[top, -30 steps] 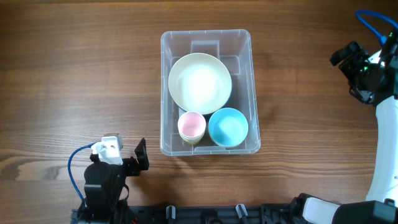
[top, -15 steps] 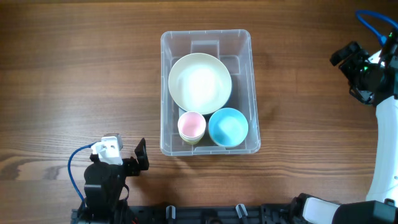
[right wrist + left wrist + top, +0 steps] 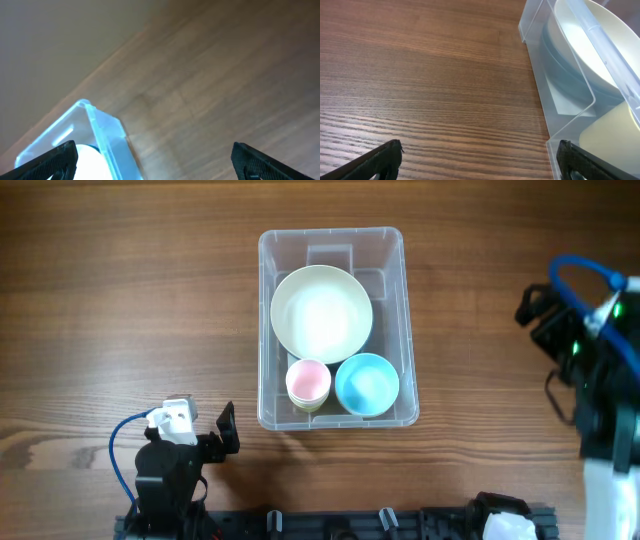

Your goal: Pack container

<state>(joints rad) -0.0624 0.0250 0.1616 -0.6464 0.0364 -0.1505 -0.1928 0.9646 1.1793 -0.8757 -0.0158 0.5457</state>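
The clear plastic container stands at the table's middle. It holds a large cream bowl at the back, a pink cup and a blue bowl at the front. My left gripper is open and empty near the front left, short of the container's near corner. My right gripper is open and empty at the far right, well clear of the container. The right wrist view shows a container corner and wood between the fingers.
Bare wooden tabletop lies on both sides of the container. A blue cable loops above the right arm. The table's far edge shows in the right wrist view.
The right arm has swung up and toward the front along the right edge of the table. The left arm and the container's contents have not moved.
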